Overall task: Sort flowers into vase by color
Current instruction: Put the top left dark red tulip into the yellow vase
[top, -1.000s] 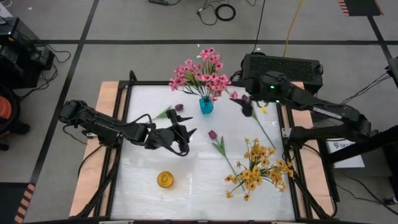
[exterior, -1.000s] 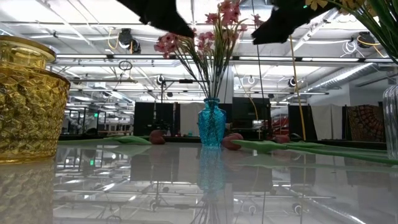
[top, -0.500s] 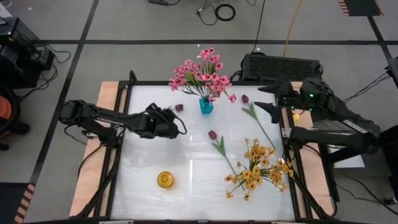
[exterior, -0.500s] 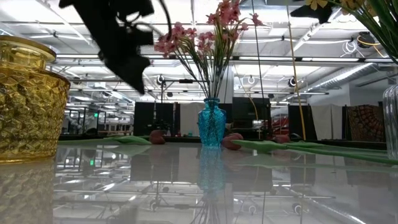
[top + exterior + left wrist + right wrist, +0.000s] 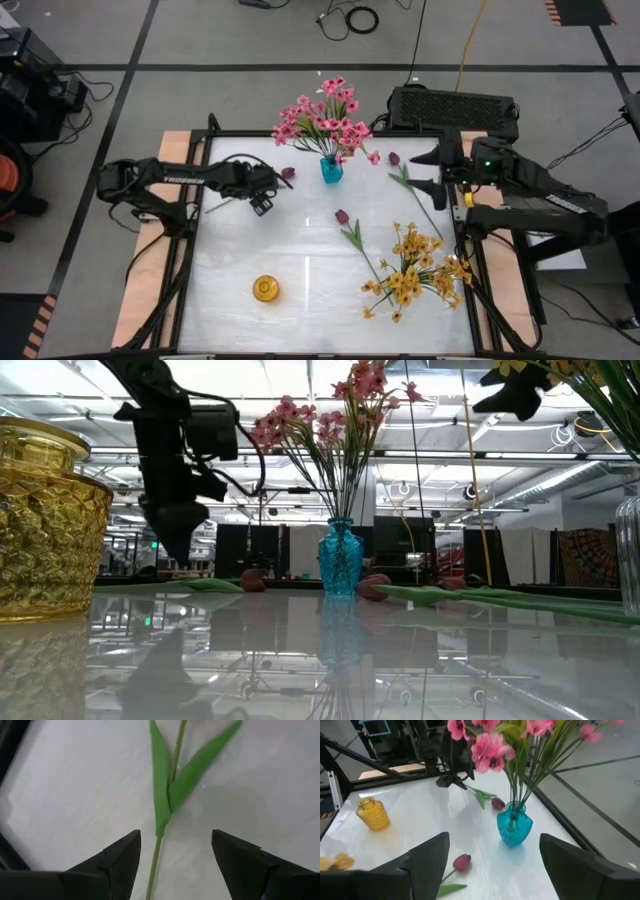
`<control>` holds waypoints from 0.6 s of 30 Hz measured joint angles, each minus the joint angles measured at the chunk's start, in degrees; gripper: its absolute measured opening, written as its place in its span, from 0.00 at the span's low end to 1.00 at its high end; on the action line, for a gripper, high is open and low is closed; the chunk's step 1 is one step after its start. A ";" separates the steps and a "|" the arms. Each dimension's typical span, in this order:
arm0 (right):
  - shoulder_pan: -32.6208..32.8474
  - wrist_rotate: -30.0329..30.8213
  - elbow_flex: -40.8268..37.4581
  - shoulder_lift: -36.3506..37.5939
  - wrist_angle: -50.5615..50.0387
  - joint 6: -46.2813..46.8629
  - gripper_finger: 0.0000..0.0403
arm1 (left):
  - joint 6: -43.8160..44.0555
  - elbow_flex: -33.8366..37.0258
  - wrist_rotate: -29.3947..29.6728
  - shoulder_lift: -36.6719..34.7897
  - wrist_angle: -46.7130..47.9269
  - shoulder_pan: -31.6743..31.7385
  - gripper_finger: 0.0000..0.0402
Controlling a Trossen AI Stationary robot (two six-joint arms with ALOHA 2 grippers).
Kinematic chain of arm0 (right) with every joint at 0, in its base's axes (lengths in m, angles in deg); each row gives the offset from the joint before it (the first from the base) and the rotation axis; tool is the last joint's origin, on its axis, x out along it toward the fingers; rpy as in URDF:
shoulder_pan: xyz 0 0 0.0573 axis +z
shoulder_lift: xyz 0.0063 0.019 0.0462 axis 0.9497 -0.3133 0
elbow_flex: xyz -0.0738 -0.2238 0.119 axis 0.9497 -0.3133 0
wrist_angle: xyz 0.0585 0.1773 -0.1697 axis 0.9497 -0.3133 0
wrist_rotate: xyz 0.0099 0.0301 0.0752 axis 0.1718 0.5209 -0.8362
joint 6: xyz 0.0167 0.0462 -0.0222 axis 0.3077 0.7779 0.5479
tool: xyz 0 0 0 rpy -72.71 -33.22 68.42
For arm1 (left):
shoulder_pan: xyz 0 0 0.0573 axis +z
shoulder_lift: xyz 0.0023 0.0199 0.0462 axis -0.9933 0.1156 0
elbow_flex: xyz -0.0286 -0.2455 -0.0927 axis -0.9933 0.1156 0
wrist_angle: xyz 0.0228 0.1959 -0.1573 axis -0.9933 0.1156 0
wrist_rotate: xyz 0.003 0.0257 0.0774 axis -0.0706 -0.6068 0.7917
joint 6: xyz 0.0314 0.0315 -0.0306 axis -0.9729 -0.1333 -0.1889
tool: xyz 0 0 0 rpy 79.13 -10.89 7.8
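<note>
Green-stemmed tulip (image 5: 162,795), at ten o'clock on the table, lies between the left gripper (image 5: 175,857)'s parted fingers, seemingly awaiting descent and closing, while the right gripper (image 5: 492,855) waits spread-fingered at three o'clock.

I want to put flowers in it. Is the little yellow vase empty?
Yes, empty. From above, the yellow vase stands upright with nothing in it; the yellow flowers stand in a clear glass vase.

Bright pink blossom sprays (image 5: 325,118) on green stems fill a translucent turquoise glass vase (image 5: 331,169). Amber-yellow faceted glass vase (image 5: 265,289), diamond-patterned. Golden-yellow blossom sprays (image 5: 412,268) in a clear glass vase. Between the black left gripper (image 5: 172,851) jaws: a green two-leaf tulip stem (image 5: 167,785).
</note>
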 joint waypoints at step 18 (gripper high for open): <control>0.58 -0.17 -6.19 -0.44 9.54 1.92 0.75 | -16.33 0.48 -8.74 0.02 -2.20 9.04 0.62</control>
